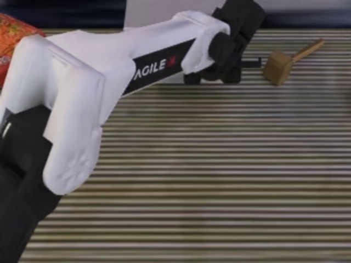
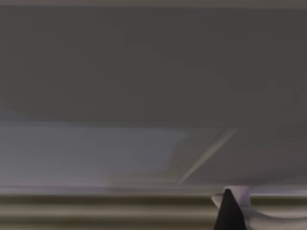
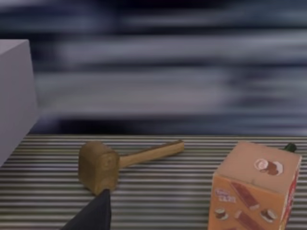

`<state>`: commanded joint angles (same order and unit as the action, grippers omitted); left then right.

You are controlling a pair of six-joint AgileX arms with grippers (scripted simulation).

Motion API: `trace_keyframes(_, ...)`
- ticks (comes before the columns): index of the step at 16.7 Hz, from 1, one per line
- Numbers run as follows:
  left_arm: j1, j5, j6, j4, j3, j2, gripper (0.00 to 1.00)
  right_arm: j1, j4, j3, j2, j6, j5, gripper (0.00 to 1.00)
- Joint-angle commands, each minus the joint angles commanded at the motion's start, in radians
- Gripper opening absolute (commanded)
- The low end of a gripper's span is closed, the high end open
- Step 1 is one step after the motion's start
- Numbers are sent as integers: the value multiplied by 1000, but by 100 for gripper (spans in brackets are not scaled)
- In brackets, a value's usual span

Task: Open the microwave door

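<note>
The microwave (image 1: 159, 12) is a pale grey box at the table's far edge, mostly hidden behind my left arm. In the left wrist view the microwave door (image 2: 144, 86) fills the picture as a flat grey panel with a window. My left gripper (image 1: 227, 68) is pressed close to the microwave's front, near its right end. In the left wrist view a pale curved piece (image 2: 268, 213) lies right beside the gripper's dark tip; I cannot tell if it is held. My right gripper (image 3: 96, 215) hangs low over the table, right of the microwave's side wall (image 3: 12, 96).
A wooden mallet (image 1: 282, 63) lies on the striped table (image 1: 219, 175) just right of my left gripper. An orange snack carton (image 3: 254, 191) stands right of the mallet (image 3: 103, 165). A red-orange patterned object (image 1: 11, 38) sits at the far left.
</note>
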<state>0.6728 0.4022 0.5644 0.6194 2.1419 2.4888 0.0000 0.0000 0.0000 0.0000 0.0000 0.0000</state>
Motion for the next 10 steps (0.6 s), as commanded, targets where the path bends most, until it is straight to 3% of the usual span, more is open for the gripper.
trace_keyframes(10,36,12,20,-47,-155,-83,0,0,0,0,0,0,0,100)
